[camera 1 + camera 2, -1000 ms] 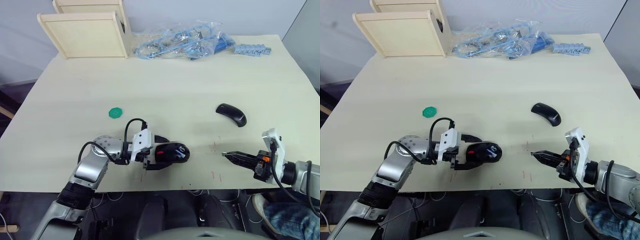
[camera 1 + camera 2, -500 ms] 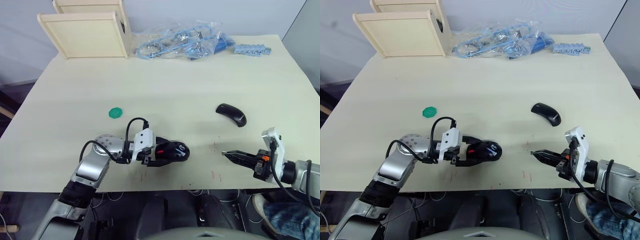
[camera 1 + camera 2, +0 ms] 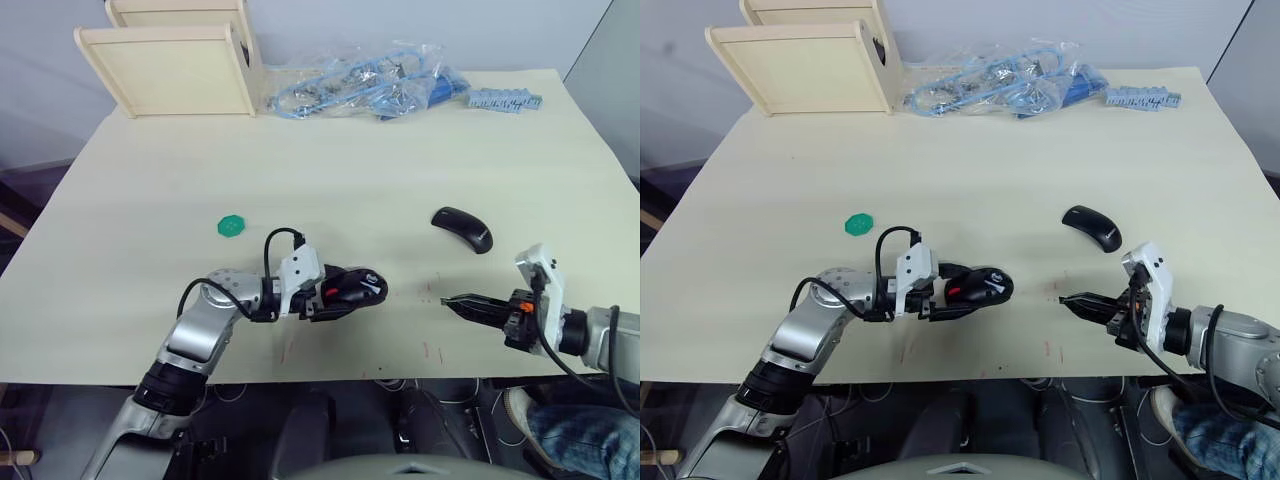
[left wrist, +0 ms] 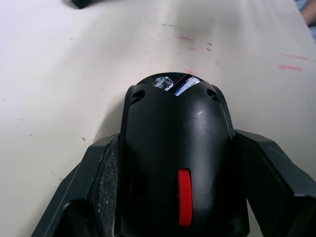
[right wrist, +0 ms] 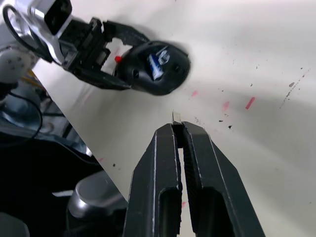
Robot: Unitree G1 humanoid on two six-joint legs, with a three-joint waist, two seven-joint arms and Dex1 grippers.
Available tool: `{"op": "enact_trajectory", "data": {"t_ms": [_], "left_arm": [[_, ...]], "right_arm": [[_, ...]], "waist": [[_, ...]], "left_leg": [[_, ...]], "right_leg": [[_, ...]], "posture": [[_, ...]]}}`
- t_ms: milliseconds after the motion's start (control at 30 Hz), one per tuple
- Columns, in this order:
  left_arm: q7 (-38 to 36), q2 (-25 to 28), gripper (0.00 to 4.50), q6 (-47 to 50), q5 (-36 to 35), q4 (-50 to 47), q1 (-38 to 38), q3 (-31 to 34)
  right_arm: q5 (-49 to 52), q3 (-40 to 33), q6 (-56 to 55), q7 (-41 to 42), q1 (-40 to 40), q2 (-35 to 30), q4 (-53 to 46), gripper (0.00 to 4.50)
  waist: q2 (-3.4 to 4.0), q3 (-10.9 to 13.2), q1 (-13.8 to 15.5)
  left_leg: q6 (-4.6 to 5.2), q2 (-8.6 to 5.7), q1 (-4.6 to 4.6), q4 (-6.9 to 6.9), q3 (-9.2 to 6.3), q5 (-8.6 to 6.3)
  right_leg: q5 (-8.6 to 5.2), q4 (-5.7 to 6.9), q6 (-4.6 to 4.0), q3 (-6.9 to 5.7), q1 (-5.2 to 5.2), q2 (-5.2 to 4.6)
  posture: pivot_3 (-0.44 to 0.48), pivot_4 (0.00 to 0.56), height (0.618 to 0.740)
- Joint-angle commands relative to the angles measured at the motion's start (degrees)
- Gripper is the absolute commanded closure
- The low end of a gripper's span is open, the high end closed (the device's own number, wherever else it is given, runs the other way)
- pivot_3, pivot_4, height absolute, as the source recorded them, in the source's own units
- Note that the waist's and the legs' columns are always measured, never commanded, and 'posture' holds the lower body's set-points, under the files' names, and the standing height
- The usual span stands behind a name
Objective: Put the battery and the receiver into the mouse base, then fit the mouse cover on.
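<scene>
My left gripper [image 3: 336, 295] is shut on the mouse base [image 4: 177, 128], a black oval body with a red wheel [image 4: 183, 196], and holds it just over the table's front part. The blue battery [image 5: 157, 61] lies in the base's open recess. To the right, my right gripper [image 5: 177, 127] is shut on the receiver [image 5: 176, 117], a tiny silver piece at its tip, pointing toward the base with a gap between them. The mouse cover [image 3: 463, 228], a plain black curved shell, lies on the table behind the right gripper.
A green disc [image 3: 231, 226] lies left of centre. A wooden box [image 3: 170, 60] stands at the back left. Clear bags of blue parts [image 3: 360, 85] and a blue strip [image 3: 505, 100] lie along the back edge. Red marks [image 3: 428, 350] dot the table's front.
My left gripper has carried the mouse base to the right and turned it a little toward the right gripper. The right gripper has edged slightly up and left with the receiver.
</scene>
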Motion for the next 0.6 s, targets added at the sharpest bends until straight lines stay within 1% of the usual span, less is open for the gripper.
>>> {"op": "enact_trajectory", "data": {"t_ms": [33, 133, 300, 367, 433, 533, 600], "left_arm": [[2.3, -1.6, 1.58, 0.8, 1.4, -0.4, -3.1, -1.3], [2.5, -2.7, 1.58, 1.0, 2.1, 0.9, -4.6, -2.5], [2.5, -3.8, 1.58, 0.1, 3.6, 3.4, -6.7, -4.1], [2.1, -3.7, 1.58, 0.1, 4.1, 4.1, -7.2, -4.6], [1.6, -3.6, 1.58, -0.7, 4.9, 5.6, -7.8, -5.0], [1.5, -3.7, 1.58, -1.5, 5.3, 6.9, -8.5, -5.4], [1.6, -4.1, 1.58, -1.8, 5.4, 7.6, -8.9, -5.7]], "right_arm": [[1.2, 3.0, 3.1, -3.0, -7.5, -1.4, -0.9, 4.50], [0.3, 8.8, 9.1, -9.3, -18.6, -0.4, 3.4, 4.50], [-2.2, 15.1, 17.1, -14.9, -31.8, 2.7, 9.2, 4.50], [-3.7, 17.7, 20.3, -14.3, -37.4, 4.1, 10.8, 4.50], [-6.6, 21.3, 23.5, -12.0, -44.2, 5.1, 13.4, 4.50], [-10.3, 24.2, 26.4, -9.0, -50.6, 6.6, 17.5, 4.50], [-15.4, 31.2, 26.7, -3.5, -56.6, 5.5, 18.8, 4.50]], "waist": [[0.00, 0.0, -0.1], [0.00, 0.0, -0.3], [0.01, 0.0, -0.1], [0.01, 0.0, 0.0], [0.04, 0.0, -0.1], [0.05, 0.0, 0.0], [0.07, 0.0, 0.1]], "left_leg": [[0.00, 0.00, 0.00, 0.00, 0.00, 0.00], [0.00, -0.01, 0.01, 0.03, 0.03, 0.00], [0.00, -0.01, -0.02, 0.02, 0.00, 0.00], [-0.01, -0.01, -0.08, 0.03, -0.01, 0.00], [0.00, -0.02, -0.07, 0.05, 0.01, 0.00], [0.00, -0.04, -0.07, 0.07, -0.01, 0.00], [0.00, -0.04, -0.10, 0.07, -0.04, 0.00]], "right_leg": [[0.00, 0.00, 0.00, 0.00, 0.00, 0.00], [0.01, 0.01, 0.01, 0.04, 0.00, 0.00], [0.01, 0.01, -0.01, 0.01, -0.03, 0.01], [0.01, 0.00, -0.01, -0.01, -0.05, -0.01], [0.01, 0.02, 0.00, 0.01, -0.06, -0.02], [0.03, 0.02, 0.02, -0.01, -0.06, -0.03], [0.03, -0.01, 0.02, -0.05, -0.05, -0.04]], "posture": [[0.000, 0.150, 0.740], [0.000, 0.150, 0.740], [0.000, 0.150, 0.740], [0.000, 0.150, 0.740], [0.000, 0.150, 0.740], [0.000, 0.150, 0.740], [0.000, 0.150, 0.740]]}}
